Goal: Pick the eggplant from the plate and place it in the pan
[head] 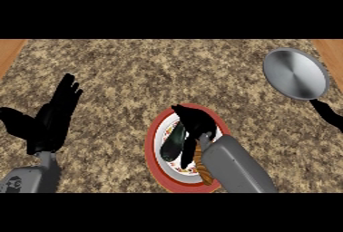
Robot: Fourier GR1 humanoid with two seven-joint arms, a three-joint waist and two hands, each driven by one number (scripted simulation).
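Plate (153, 149) with a red rim sits nearest on the speckled counter (147, 72), the dark eggplant (173, 143) lying on it. Right hand (195, 123) is over the eggplant, fingers still open beside it. Left hand (55, 115) rests open at the left. Farther right, the grey pan (295, 73) stands apart. No writing shows.

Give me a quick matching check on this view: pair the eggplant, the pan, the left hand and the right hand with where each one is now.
Things:
1. eggplant
2. pan
3. left hand
4. right hand

Places:
A. view's left, open, fingers up
B. far right of the counter, holding nothing
C. lying on the red-rimmed plate
D. over the plate, at the eggplant

Pairs: 1-C, 2-B, 3-A, 4-D
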